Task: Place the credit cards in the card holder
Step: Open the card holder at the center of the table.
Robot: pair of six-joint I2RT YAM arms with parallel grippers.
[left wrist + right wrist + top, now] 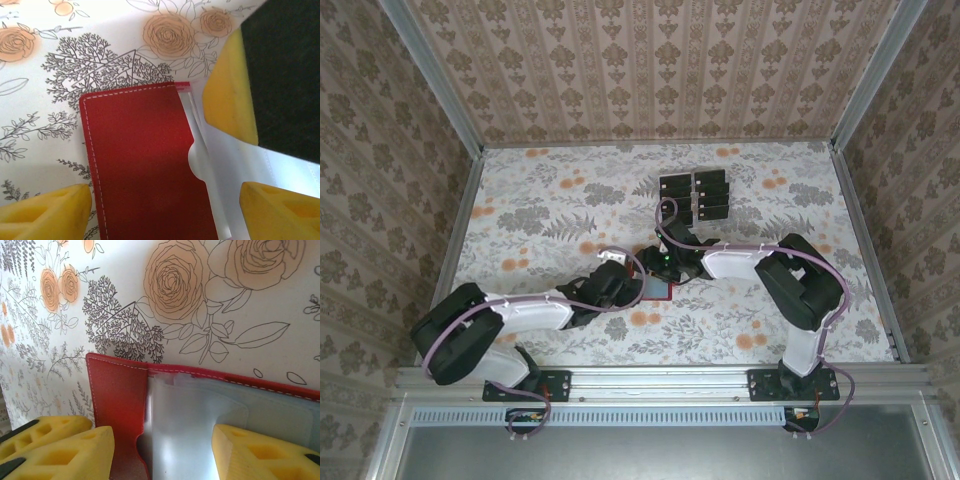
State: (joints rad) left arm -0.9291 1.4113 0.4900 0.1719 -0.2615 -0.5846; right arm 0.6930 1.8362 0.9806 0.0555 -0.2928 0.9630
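Top view, tabletop: we see a flower-printed tabletop (540,210) walled in by patterned panels, with both arms reaching in to meet at its middle.
Top view, credit cards: the credit cards (695,195) stand as a dark cluster in short rows on the far side, well apart from the left pincer.
Top view, card holder: the card holder (660,290) lies at the middle of the tabletop as a small red patch between the two arm tips.
Top view, pincers: the left pincer (625,283) sits just left of the holder. The right pincer (665,268) is over its far part.

Left wrist view, card holder: the card holder (140,150) lies open and flat, with a red stitched panel on the left and a clear inner pocket (235,165) on the right.
Left wrist view, left pincer: the left pincer (162,200) stands wide, one yellow pad on either side of the holder, with nothing pinched.
Left wrist view, other pad: a yellow pad (227,105) of the right pincer comes in at the upper right, beside the pocket's corner.

Right wrist view, card holder: the card holder (117,390) shows its red corner and the pale clear pocket (200,415), flat on the flower print.
Right wrist view, right pincer: the right pincer (162,450) is spread wide over the pocket, gripping nothing. We cannot tell whether its pads touch the holder.
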